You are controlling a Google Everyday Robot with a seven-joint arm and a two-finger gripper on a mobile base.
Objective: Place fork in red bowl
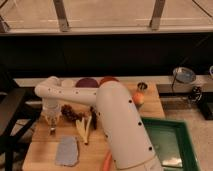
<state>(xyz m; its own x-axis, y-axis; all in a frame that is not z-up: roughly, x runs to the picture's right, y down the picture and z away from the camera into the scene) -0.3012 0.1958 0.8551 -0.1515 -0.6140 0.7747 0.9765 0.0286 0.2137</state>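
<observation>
My gripper point(51, 121) points down over the left part of the wooden table point(40, 155), low above the surface. A small thin grey piece point(52, 131) shows just under it and looks like the fork. I cannot tell whether it is held or lying on the table. The red bowl point(108, 80) stands at the back of the table, to the right of the purple bowl point(86, 83), and my white arm point(120, 125) hides part of it. The gripper is well to the front left of the red bowl.
A white cup point(66, 82) stands left of the purple bowl. Near the gripper lie a dark brown cluster point(72, 112), cream sticks point(84, 128), a black-handled utensil point(93, 118) and a grey cloth point(66, 150). An orange fruit point(138, 98), a small can point(142, 86) and a green tray point(167, 142) are to the right.
</observation>
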